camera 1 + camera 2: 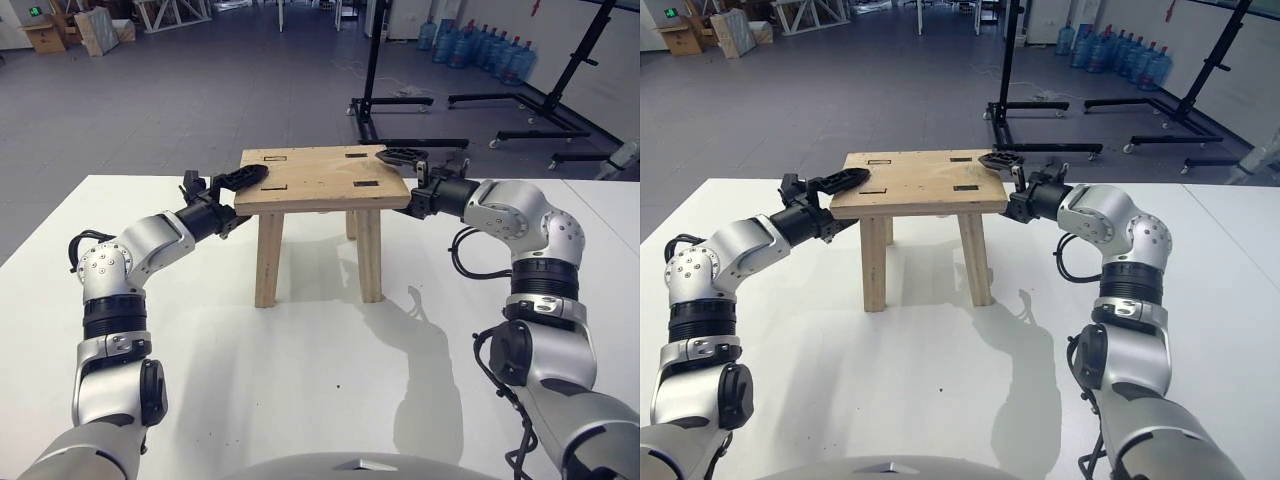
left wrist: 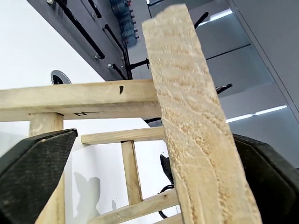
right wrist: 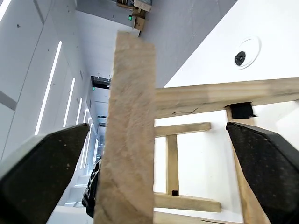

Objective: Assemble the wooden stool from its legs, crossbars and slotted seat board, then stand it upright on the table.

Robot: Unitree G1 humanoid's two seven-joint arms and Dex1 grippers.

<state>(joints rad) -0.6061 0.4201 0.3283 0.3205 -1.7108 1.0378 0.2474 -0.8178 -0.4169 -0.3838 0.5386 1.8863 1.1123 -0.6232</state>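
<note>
End effectors (image 1: 250, 182) (image 1: 402, 178) astride seat (image 1: 320, 175) — perhaps touching

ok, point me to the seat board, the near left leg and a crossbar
seat board (image 1: 320, 172): left eye view, bare top between the slots.
near left leg (image 1: 267, 258): left eye view, about mid-length of the leg.
crossbar (image 3: 182, 129): right wrist view, middle of the thin bar nearest the seat.

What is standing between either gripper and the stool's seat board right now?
Nothing visible. The left gripper straddles the left edge of the seat board and the right gripper straddles the right edge, each with one finger above and one below. The stool stands upright on the table.
</note>
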